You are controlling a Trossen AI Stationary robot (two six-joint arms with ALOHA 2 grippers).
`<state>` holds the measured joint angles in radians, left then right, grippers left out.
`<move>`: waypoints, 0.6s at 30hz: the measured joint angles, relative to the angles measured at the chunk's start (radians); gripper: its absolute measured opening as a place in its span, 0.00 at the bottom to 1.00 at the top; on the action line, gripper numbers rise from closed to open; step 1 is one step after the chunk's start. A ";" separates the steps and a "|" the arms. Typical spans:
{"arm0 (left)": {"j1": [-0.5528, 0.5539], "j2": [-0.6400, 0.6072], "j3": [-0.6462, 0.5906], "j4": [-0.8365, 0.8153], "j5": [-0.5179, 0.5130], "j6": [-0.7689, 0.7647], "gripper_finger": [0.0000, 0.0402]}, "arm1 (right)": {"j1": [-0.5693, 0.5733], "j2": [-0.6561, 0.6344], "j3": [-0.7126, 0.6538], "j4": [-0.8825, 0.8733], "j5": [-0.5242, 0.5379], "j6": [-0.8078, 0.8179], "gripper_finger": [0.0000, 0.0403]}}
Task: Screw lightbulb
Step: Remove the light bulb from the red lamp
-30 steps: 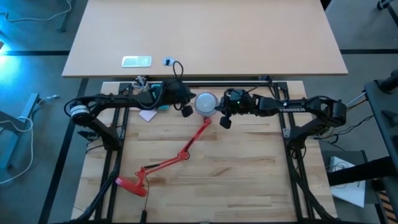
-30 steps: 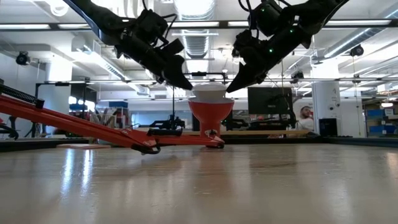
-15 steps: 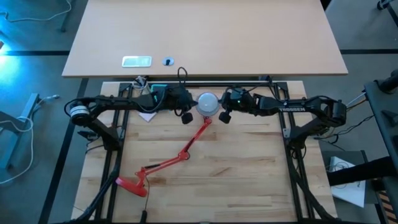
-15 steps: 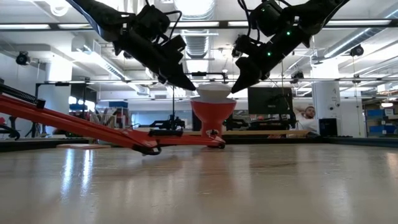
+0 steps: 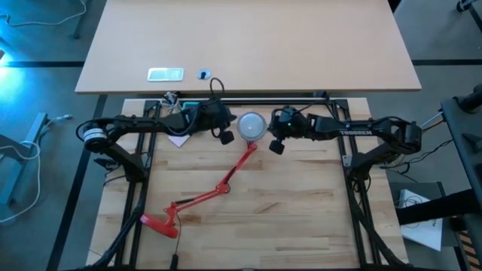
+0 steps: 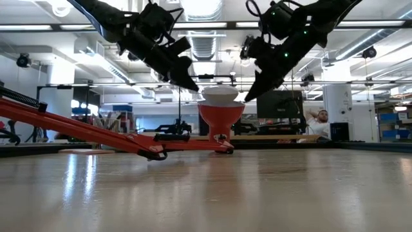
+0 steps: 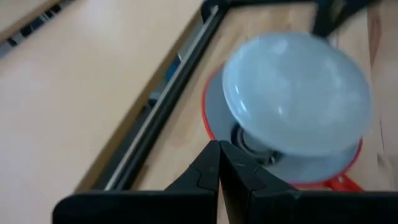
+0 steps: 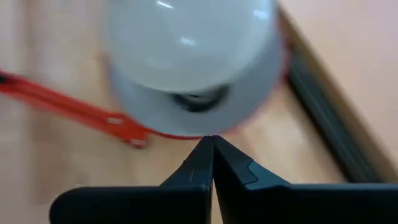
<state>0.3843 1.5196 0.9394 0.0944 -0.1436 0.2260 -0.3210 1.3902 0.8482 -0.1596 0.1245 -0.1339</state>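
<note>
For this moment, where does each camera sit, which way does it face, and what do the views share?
High view: overhead, straight down; both arms flank the lightbulb in the red lamp shade.
Low view: table height, level across; left claw and right claw descend beside the bulb.
Left wrist view: behind its shut fingers, facing the bulb.
Right wrist view: behind its shut fingers, facing the bulb from the opposite side.
All four share the bulb and shade.

Overhead, table-level and two close wrist views, all sharing the lightbulb (image 5: 250, 125).
</note>
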 joint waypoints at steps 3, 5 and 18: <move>0.001 0.000 0.001 0.040 0.003 0.001 0.00 | 0.003 0.001 0.000 0.039 -0.149 0.009 0.00; 0.001 0.000 0.001 0.049 0.030 0.001 0.00 | 0.008 0.004 0.000 0.079 -0.193 0.009 0.00; -0.032 0.000 -0.017 -0.011 0.194 -0.039 0.00 | 0.008 0.004 0.002 0.124 -0.004 -0.007 0.00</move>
<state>0.3524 1.5192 0.9222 0.0831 0.0508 0.1875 -0.3126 1.3941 0.8501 -0.0352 0.1208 -0.1413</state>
